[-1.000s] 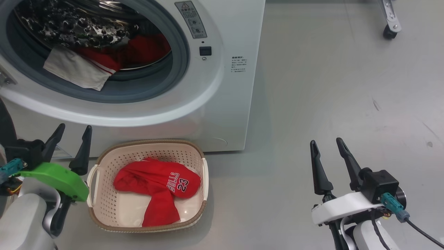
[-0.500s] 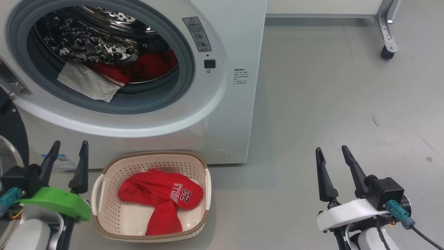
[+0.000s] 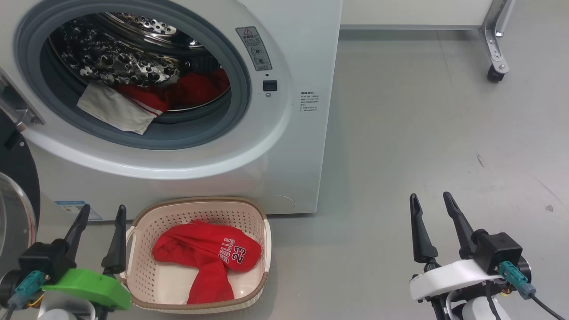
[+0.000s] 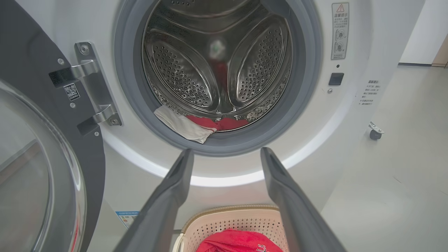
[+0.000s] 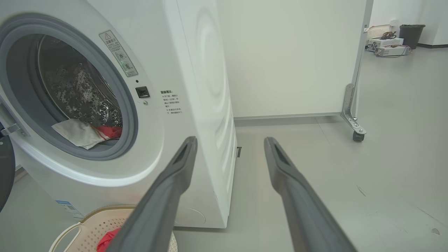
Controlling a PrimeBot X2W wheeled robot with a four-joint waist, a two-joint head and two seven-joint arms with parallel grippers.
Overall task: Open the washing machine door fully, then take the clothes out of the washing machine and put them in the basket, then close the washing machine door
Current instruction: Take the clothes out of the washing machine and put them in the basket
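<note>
The white washing machine (image 3: 266,169) stands with its mouth uncovered. Its black-rimmed washing machine door (image 3: 18,186) hangs swung out at the far left, and its glass bowl (image 4: 35,168) shows in the left wrist view. Red and white clothes (image 3: 146,95) lie at the drum's front lip, a white panel draped over the grey seal. On the floor before the machine, the cream basket (image 3: 195,202) holds a red "BULLS 23" jersey (image 3: 204,253). My left gripper (image 3: 103,209) is open and empty just left of the basket, pointing at the drum (image 4: 226,151). Far right, my right gripper (image 3: 430,196) is open and empty over bare floor (image 5: 231,139).
A metal frame leg with a caster (image 3: 493,73) stands at the back right, below a white wall panel. Grey floor stretches to the right of the machine. A dark bin (image 5: 412,35) and some equipment sit far off in the corner.
The head camera has tilted up, so the whole picture slid down. My left gripper has drawn back beside the basket. Both grippers stay open; the clothes have not moved.
</note>
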